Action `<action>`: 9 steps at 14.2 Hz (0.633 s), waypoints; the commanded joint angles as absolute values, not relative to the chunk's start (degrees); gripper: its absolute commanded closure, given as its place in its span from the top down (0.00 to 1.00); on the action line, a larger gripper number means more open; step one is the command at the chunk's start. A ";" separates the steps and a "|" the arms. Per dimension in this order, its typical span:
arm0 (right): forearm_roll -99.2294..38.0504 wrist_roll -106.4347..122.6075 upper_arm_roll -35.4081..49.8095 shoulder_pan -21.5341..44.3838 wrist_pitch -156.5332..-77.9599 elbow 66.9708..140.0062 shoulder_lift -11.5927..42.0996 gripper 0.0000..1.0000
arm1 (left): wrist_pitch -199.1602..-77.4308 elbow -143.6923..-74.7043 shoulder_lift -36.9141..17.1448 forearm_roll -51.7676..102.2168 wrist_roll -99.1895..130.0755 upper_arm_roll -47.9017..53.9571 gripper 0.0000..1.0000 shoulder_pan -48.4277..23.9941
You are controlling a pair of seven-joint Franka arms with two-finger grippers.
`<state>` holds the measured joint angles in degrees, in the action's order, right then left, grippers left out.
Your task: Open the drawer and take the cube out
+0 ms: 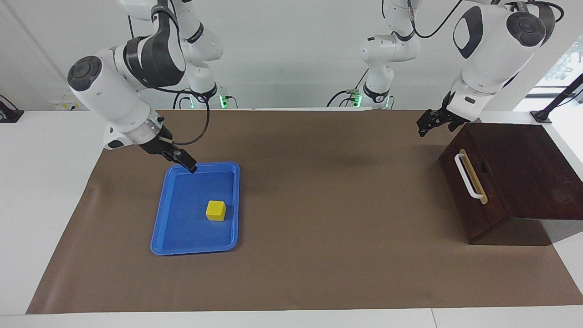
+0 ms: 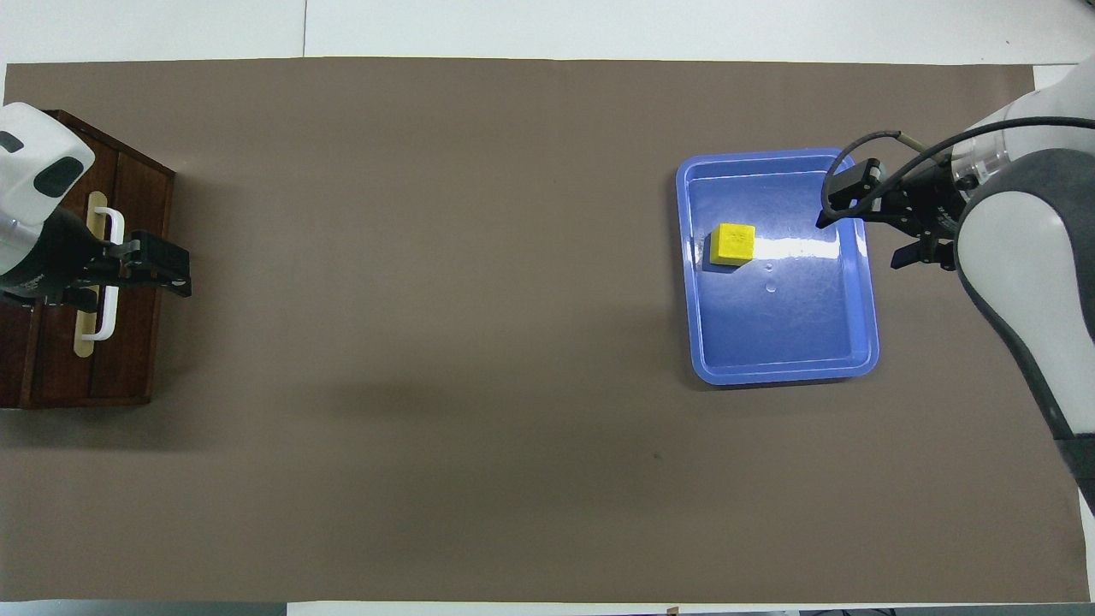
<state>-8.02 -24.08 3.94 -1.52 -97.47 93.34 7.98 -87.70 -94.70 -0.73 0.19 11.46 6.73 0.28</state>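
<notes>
I see the cube [image 1: 216,210] resting in the blue tray [image 1: 182,248] at lower left of the facing frame; it looks light, rigid, best pinched across flat sides. Both the right pincer [image 1: 181,160], over the tray's rim, and the left pincer [image 1: 430,123], upper right by the shut drawer [image 1: 469,193], are open and empty.

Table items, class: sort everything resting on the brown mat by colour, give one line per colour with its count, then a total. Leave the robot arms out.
Yellow: 1, the cube, lying in the tray.
Blue: 1, the plastic tray.
Dark brown: 1, the wooden box with its drawer shut.
Total: 3
</notes>
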 commanded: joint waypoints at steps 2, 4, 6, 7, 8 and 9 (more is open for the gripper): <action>-3.00 -7.33 4.48 -2.90 -93.52 93.60 2.82 1.00 | -85.61 -92.64 -1.67 1.58 9.93 4.92 1.00 -1.32; -1.15 1.09 4.57 -4.21 -93.16 93.78 0.45 1.00 | -85.43 -91.76 -2.11 1.58 9.93 4.66 1.00 -1.41; 2.00 7.54 4.48 -4.22 -92.38 93.69 -1.13 1.00 | -85.25 -91.58 -2.11 1.49 9.84 4.66 1.00 -1.67; 2.80 7.65 4.40 -4.13 -89.59 93.52 -1.58 1.00 | -85.17 -91.50 -2.02 1.49 9.76 4.66 1.00 -2.19; 2.81 7.56 4.13 -4.22 -86.60 93.52 -1.67 1.00 | -85.25 -91.76 -1.85 1.49 9.67 4.48 1.00 -2.20; 2.90 7.47 3.70 -4.31 -85.96 94.04 -2.19 1.00 | -85.25 -91.76 -1.85 1.49 9.49 4.57 1.00 -2.11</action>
<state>1.70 5.82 3.73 -3.55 -88.05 93.07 -1.27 -86.97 -93.68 -0.86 0.77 10.37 6.03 -0.57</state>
